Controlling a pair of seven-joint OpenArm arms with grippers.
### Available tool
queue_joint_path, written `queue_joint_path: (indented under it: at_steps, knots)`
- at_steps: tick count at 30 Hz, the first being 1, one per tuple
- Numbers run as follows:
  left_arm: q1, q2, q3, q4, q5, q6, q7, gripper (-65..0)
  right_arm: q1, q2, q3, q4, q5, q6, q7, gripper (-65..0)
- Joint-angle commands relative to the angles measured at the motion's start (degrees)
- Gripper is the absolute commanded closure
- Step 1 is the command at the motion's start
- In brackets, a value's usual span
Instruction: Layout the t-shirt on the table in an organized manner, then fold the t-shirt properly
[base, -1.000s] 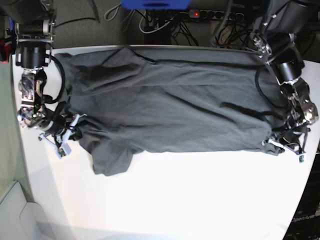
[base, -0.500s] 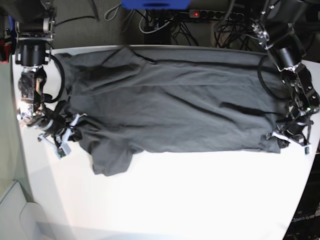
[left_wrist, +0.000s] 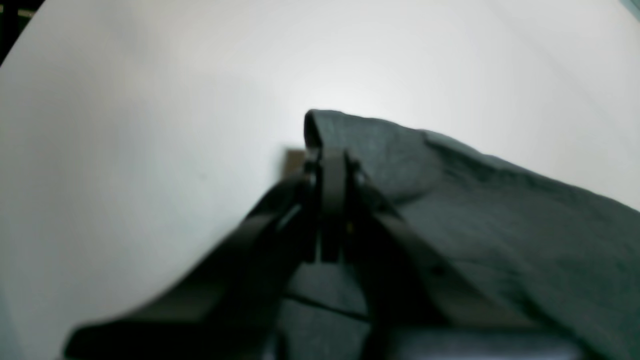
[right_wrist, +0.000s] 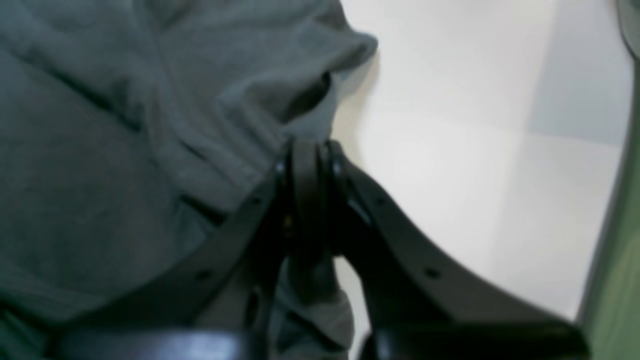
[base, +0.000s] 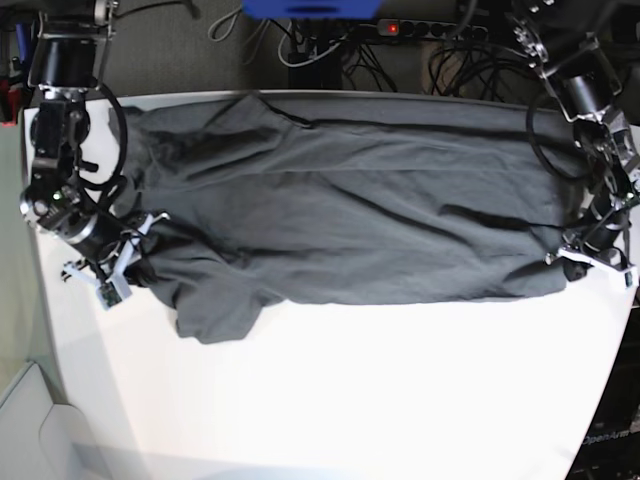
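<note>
With each end effector, left (base: 590, 262) and right (base: 112, 270), clamped on the t-shirt (base: 340, 215), both have moved up a little, raising its held ends for layout.

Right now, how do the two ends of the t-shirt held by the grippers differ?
The end at the left gripper is a neat, straight-edged corner; the end at the right gripper is bunched, with a flap hanging toward the table's front. Both grippers are shut on the t-shirt, stretched between them.

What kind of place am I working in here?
Probably a robotics lab or test bench: a white table bearing only a t-shirt, with a power strip and tangled cables behind it.
</note>
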Motion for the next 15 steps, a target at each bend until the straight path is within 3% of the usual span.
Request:
queue_joint_path:
  at_steps: [1,15]
  knots:
    - [-0.82,-1.58,-0.04,2.00,-1.90,-0.36,-1.45,-0.7,0.47,0.74,0.39,1.72,0.65,-0.03,1.43,0.0]
    - [1.91,-1.93,-0.48,7.28,-3.92,-0.36,3.21,-0.6,-7.09,0.66,2.50,13.50,0.91,-0.03,1.95,0.0]
